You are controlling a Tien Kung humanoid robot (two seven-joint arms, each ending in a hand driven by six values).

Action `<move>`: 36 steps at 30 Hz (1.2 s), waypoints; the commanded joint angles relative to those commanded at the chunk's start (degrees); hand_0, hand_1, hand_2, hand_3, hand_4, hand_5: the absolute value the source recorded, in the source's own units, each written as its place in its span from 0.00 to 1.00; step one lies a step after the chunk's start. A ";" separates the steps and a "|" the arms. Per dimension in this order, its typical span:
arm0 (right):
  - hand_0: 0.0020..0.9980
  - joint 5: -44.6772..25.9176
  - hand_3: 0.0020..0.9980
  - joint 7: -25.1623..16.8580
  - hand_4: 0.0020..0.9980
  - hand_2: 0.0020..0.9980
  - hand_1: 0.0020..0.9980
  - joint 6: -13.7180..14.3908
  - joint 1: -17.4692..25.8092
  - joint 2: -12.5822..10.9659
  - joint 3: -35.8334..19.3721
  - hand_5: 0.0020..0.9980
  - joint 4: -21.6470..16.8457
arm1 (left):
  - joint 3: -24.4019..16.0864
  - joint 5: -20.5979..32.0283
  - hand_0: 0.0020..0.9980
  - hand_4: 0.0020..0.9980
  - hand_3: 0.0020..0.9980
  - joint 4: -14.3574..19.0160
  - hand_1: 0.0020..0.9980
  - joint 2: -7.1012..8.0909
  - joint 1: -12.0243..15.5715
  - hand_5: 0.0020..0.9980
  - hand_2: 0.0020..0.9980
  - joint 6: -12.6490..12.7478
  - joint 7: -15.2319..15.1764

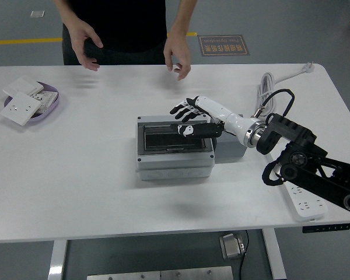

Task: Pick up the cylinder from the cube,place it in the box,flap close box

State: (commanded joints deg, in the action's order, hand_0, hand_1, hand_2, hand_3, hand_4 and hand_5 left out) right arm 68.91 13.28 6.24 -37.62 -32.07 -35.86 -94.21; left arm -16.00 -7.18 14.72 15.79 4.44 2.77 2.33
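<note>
The grey box (pixel 174 149) stands mid-table with its dark flap lid lying shut on top. My right hand (pixel 191 119), white with black fingers, hovers over the box's far right corner with fingers spread and holds nothing. The grey cube (pixel 234 149) sits against the box's right side, mostly hidden by my right forearm. No cylinder shows. The left arm is out of view.
A person stands at the far side; both hands (pixel 178 53) are raised near the far table edge, off the box. A purple tray (pixel 49 100) with white switch plates is at far left. A white power strip (pixel 301 193) and its cable lie at right.
</note>
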 joint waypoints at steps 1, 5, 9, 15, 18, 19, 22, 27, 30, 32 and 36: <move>0.77 -0.40 0.71 -0.14 0.64 0.69 0.66 -0.47 1.00 -0.68 -1.63 0.45 -1.14 | 0.20 0.23 0.57 0.73 0.60 -0.05 0.62 -0.05 0.12 0.24 0.58 -0.01 0.01; 0.77 0.03 0.71 -0.96 0.64 0.69 0.66 -2.41 4.81 -0.80 -8.72 0.45 -1.65 | 1.09 1.14 0.57 0.73 0.60 -0.23 0.62 -0.33 0.55 0.24 0.58 -0.08 0.07; 0.75 1.86 0.70 -3.19 0.66 0.69 0.66 -3.64 8.05 2.46 -15.71 0.44 2.91 | 1.78 1.84 0.57 0.73 0.60 -0.35 0.62 -0.41 0.72 0.24 0.58 -0.10 0.11; 0.75 -2.54 0.69 -10.46 0.66 0.68 0.66 -6.21 11.89 8.54 -25.71 0.43 11.84 | 2.54 2.05 0.57 0.73 0.60 -0.35 0.62 0.12 1.13 0.24 0.58 -0.10 0.14; 0.74 -5.64 0.69 -14.08 0.66 0.68 0.66 -5.39 13.86 10.76 -30.39 0.41 16.07 | 3.31 2.79 0.57 0.73 0.60 -0.51 0.62 0.09 1.91 0.24 0.58 -0.12 0.20; 0.74 -6.67 0.69 -15.29 0.66 0.68 0.66 -4.89 14.43 11.24 -31.90 0.41 17.48 | 3.69 3.18 0.57 0.73 0.60 -0.59 0.62 0.01 2.19 0.24 0.58 -0.14 0.22; 0.74 -9.88 0.69 -18.36 0.66 0.68 0.66 -3.48 15.26 11.94 -34.80 0.41 21.07 | 5.13 4.64 0.57 0.73 0.60 -0.87 0.62 -0.27 2.77 0.24 0.58 -0.21 0.29; 0.60 -16.56 0.68 -22.01 0.84 0.65 0.61 -2.07 15.23 13.05 -34.53 0.33 26.48 | 5.62 4.96 0.57 0.72 0.60 -0.95 0.62 -0.53 3.02 0.24 0.58 -0.30 0.28; 0.52 -19.22 0.64 -22.83 0.84 0.54 0.51 -1.53 15.09 13.49 -34.13 0.31 27.42 | 4.74 4.10 0.57 0.72 0.60 -0.82 0.62 -0.55 2.85 0.23 0.58 -0.29 0.24; 0.52 -19.68 0.64 -23.01 0.84 0.54 0.51 -1.32 15.17 13.45 -34.13 0.31 27.23 | 4.23 3.68 0.57 0.72 0.60 -0.77 0.62 -0.55 2.71 0.23 0.58 -0.28 0.22; 0.51 -19.12 0.62 -22.82 0.83 0.51 0.51 -1.03 16.07 12.75 -35.05 0.29 25.41 | 3.70 3.32 0.57 0.72 0.60 -0.80 0.62 -0.56 2.45 0.23 0.58 -0.30 0.23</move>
State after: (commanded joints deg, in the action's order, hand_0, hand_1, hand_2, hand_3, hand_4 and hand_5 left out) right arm 49.80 -9.55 5.21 -21.55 -19.32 -70.91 -68.80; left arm -12.30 -3.85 13.92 15.23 6.89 2.47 2.57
